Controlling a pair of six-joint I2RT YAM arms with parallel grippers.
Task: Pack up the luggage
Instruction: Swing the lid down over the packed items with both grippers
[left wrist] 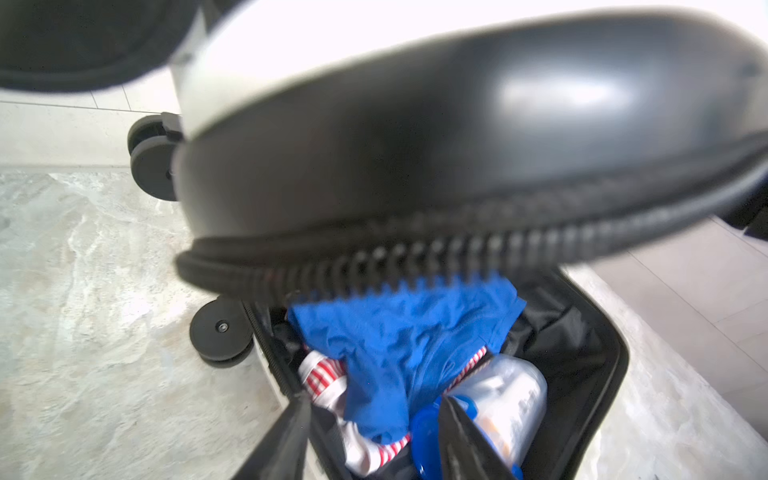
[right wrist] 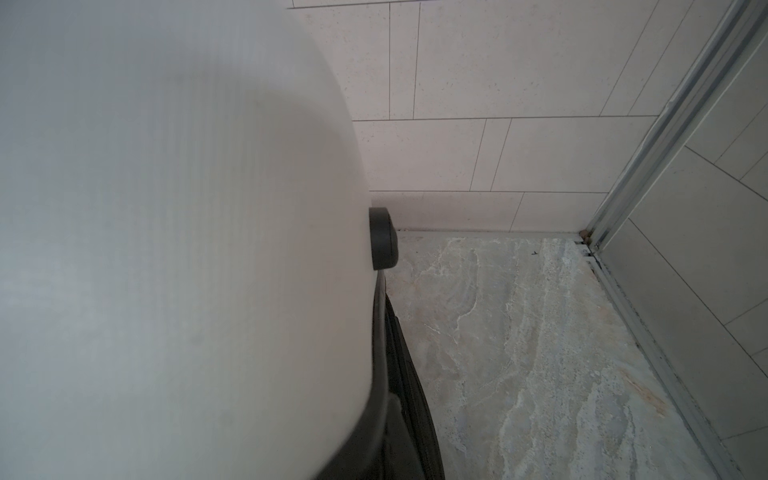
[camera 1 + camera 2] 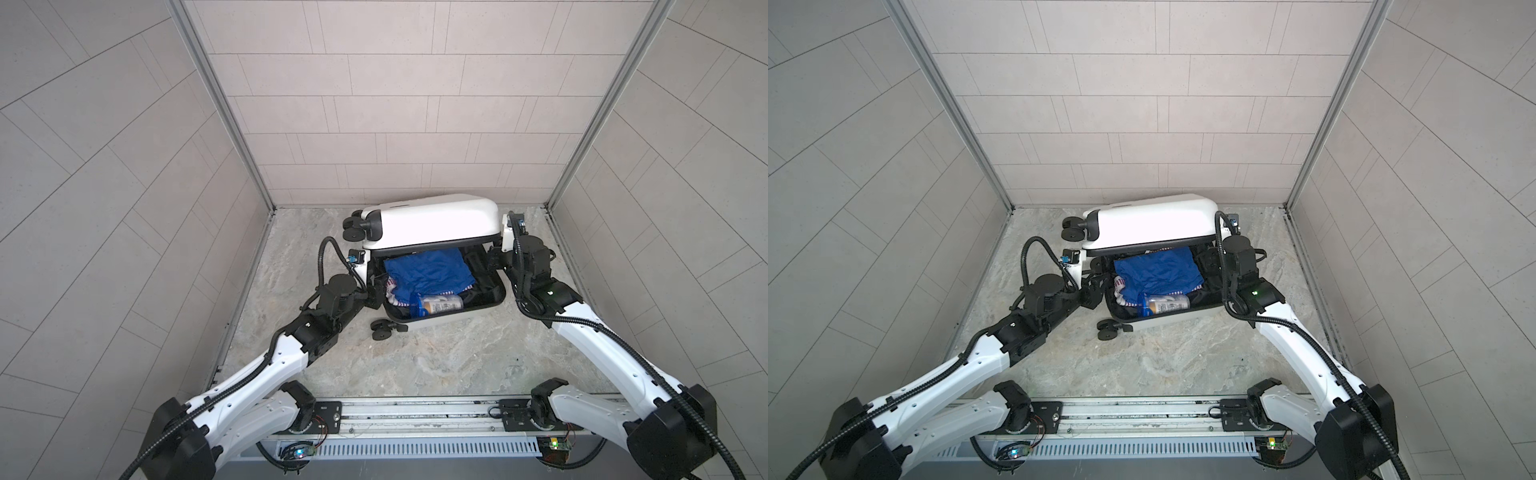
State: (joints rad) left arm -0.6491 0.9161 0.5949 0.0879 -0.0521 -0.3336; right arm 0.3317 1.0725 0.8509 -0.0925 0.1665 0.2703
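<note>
- Zipper band [image 1: 415,249] on the lid [image 1: 415,137] of the luggage [image 3: 432,220] is closest to the left wrist cam. It's blurred and hangs over the open base.
- Left end effector [image 1: 374,405] is at the luggage's wheel [image 3: 384,328] end, fingers [image 1: 286,440] spread wide with nothing between them. My read: it's parked at the rim to steady the base or tuck contents in, low enough for the lid to drop past.
- Luggage lies on the worktop [image 3: 415,365]. Lid is hinged on its far side and tilted partway down, with the mouth facing me. Going by that, packing looks done and closing is the step in hand.
- Right end effector [image 3: 496,259] is at the luggage's other end, by the gap between lid and base. Its wrist view shows mostly white shell, so I can't tell if the jaws are wide or narrow, or gripping anything. Placement suggests it's carrying the lid's weight.
- Inside the luggage:
  - blue cloth [image 3: 428,270] on top, toward the hinge
  - striped cloth [image 1: 320,378] under it
  - clear bottle [image 3: 440,305] on its side along the near wall, lying flat, so the lid should clear it
- Risk: blue cloth rides high right under the zipper band and could get pinched.
</note>
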